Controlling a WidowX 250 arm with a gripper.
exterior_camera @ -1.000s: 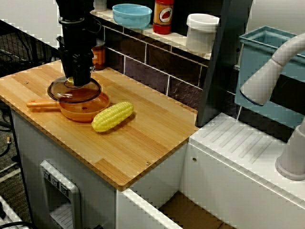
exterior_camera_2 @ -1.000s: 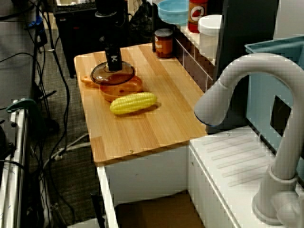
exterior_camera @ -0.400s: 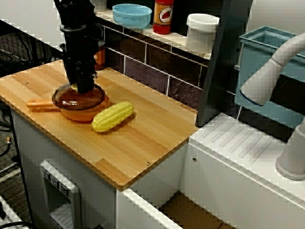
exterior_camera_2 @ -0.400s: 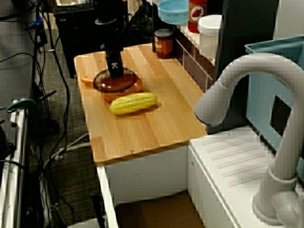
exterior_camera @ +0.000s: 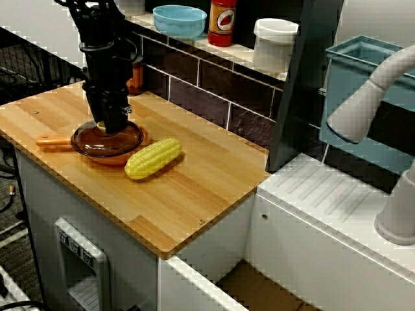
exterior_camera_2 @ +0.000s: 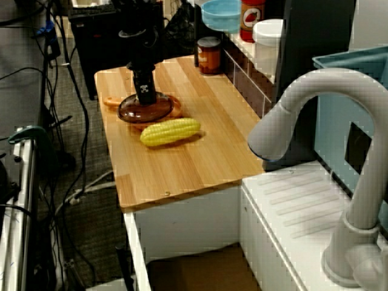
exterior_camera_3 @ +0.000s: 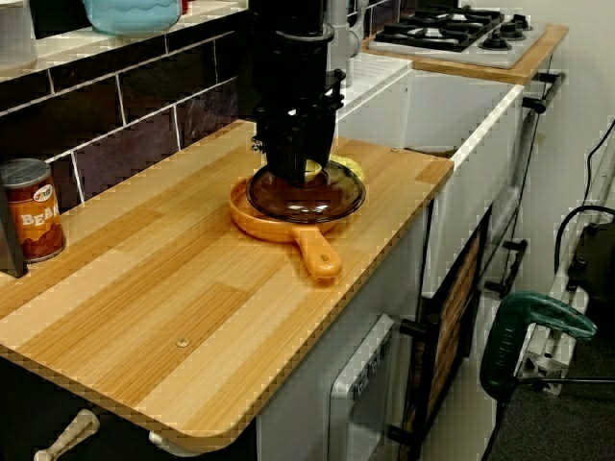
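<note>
One corn cob (exterior_camera: 153, 158) lies nearest on the wooden counter (exterior_camera: 194, 194), just beside an orange pan (exterior_camera: 57, 140). A brown glass lid (exterior_camera: 107, 138) is off-centre over that pan, with the gripper (exterior_camera: 109, 126) down at its knob; fingers flank it, but whether they pinch cannot be told. Behind stands a bean can (exterior_camera: 135, 78), then a blue bowl (exterior_camera: 179, 20).

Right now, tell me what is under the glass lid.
The orange pan sits under the glass lid. The tinted glass shows nothing clear inside, and the gripper, closed on the knob, covers the middle.
</note>
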